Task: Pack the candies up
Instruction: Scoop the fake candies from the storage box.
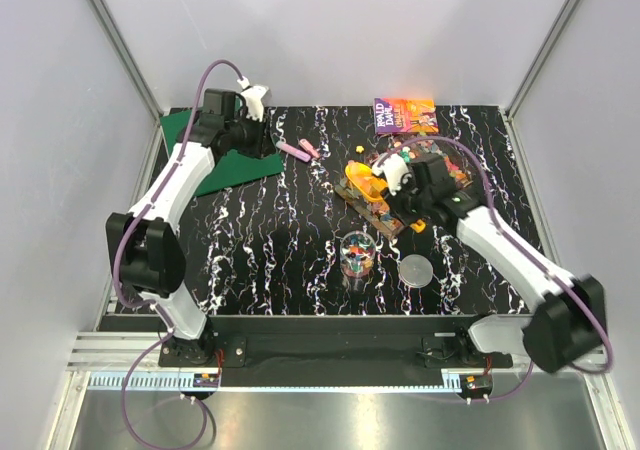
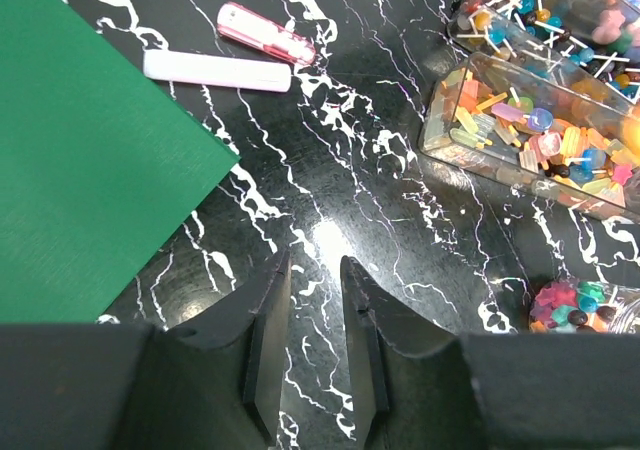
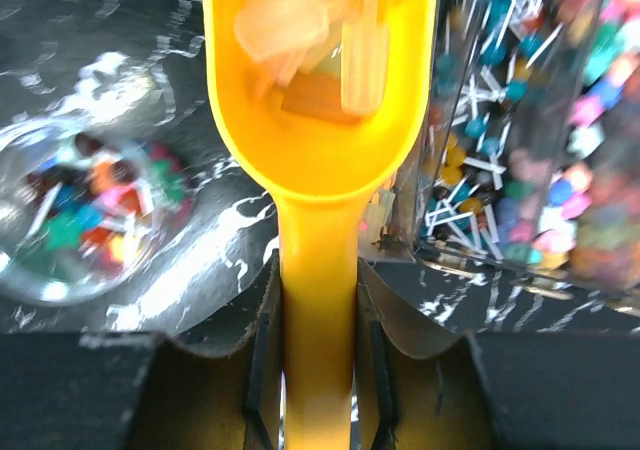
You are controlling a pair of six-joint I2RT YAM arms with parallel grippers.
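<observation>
My right gripper [image 3: 318,270] is shut on the handle of a yellow scoop [image 3: 320,90]. Its bowl holds several pale orange and yellow candies [image 3: 310,40]. In the top view the scoop [image 1: 362,178] hangs over the near clear tray of candies [image 1: 378,208]. A clear cup [image 1: 357,255] partly filled with mixed candies [image 3: 85,205] stands in front of that tray. My left gripper [image 2: 314,260] hovers over bare table beside the green mat [image 2: 80,160]. It is open a little, with nothing between its fingers. From above, the left gripper [image 1: 258,138] is at the far left.
A second clear tray [image 1: 432,160] full of lollipops sits behind the first. A round clear lid [image 1: 416,270] lies right of the cup. Two pink highlighter pens [image 1: 300,150] lie near the mat, and a purple and orange book [image 1: 405,116] lies at the far edge.
</observation>
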